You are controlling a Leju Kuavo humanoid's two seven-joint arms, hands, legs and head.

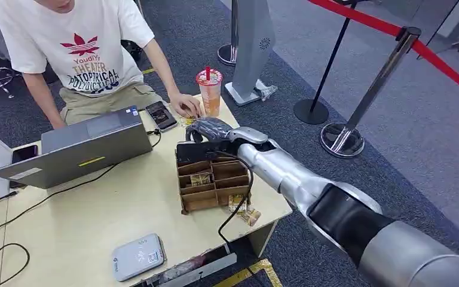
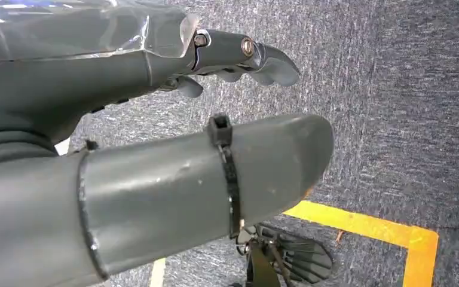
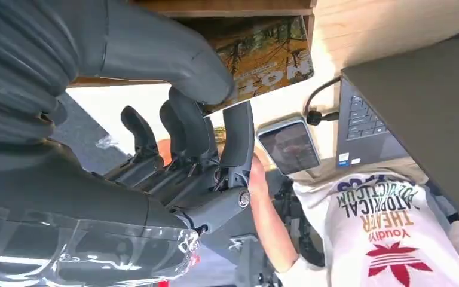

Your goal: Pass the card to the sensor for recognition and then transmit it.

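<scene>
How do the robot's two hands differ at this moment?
The right hand is stretched out over the table at the far end of the cardboard organizer; the left hand hangs above grey carpet. In its wrist view the right hand pinches a card between thumb and fingers; the left hand holds nothing, fingers together. Both share the same grey build.
</scene>
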